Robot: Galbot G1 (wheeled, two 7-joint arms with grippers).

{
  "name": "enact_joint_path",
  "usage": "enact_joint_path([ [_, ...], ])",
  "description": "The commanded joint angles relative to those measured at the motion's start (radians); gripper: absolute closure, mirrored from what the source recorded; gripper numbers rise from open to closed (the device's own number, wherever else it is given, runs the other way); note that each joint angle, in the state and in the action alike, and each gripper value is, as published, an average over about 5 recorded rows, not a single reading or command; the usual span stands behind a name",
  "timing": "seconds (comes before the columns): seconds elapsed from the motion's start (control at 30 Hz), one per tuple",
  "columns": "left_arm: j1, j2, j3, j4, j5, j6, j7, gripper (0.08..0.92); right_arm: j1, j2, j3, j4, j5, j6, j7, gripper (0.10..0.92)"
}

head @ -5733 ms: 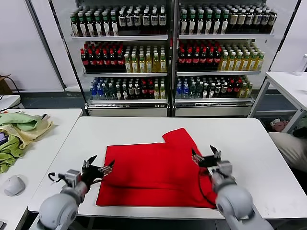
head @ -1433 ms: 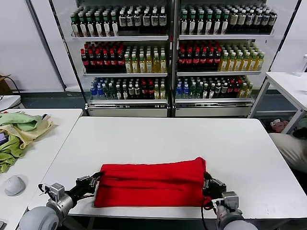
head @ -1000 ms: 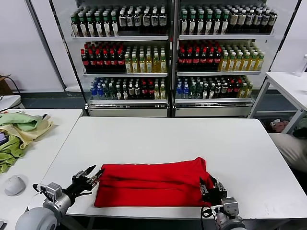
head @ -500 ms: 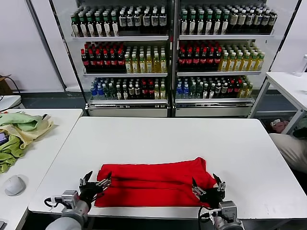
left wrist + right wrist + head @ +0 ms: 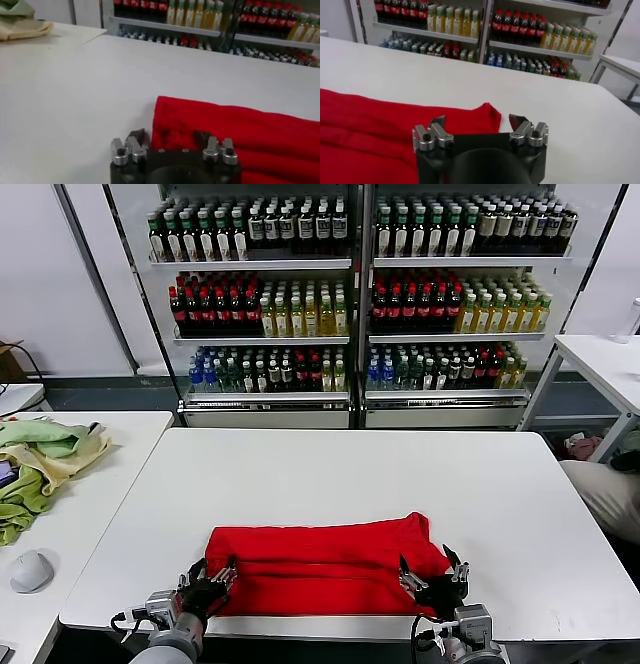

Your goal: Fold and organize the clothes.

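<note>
At the near edge of the white desk point(image 5: 300, 454), the left gripper point(image 5: 208, 577) is sitting with its jaws spread at the left end of the red T-shirt point(image 5: 325, 564), one finger on bare desk and the other over the fabric's corner, gripping nothing. The right gripper point(image 5: 432, 572) is resting at the shirt's right end, jaws wide open and empty, the cloth's corner lying just ahead of them. Beyond both, the shirt is lying folded into a long band across the desk, with stocked drink shelves point(image 5: 350, 294) standing far behind.

Left gripper point(image 5: 171, 141), fingers point(image 5: 136, 136) parted, straddles the folded red T-shirt's point(image 5: 240, 135) corner on a white bench point(image 5: 75, 90).
</note>
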State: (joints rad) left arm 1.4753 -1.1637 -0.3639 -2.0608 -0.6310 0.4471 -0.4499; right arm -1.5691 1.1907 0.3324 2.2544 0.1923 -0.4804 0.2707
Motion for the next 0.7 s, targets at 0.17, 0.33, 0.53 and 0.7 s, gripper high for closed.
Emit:
enact_joint_path([
  [0.17,-0.015,-0.021,0.021,0.018,-0.029,0.000,-0.036,0.592,-0.005,0.003,0.000,0.001,-0.008,0.009,0.001,0.203],
  [0.33,-0.048,-0.030,0.025,0.035,-0.004,-0.003,-0.032,0.740,-0.006,0.002,0.004,0.021,-0.008,0.008,0.003,0.203],
  [0.53,-0.081,-0.024,-0.009,-0.003,0.248,0.032,-0.052,0.870,-0.009,0.000,0.015,0.035,-0.012,0.005,0.003,0.203],
  [0.7,-0.066,0.029,-0.191,-0.074,0.323,0.088,-0.071,0.880,-0.008,0.003,0.018,0.038,-0.015,0.004,0.004,0.203],
])
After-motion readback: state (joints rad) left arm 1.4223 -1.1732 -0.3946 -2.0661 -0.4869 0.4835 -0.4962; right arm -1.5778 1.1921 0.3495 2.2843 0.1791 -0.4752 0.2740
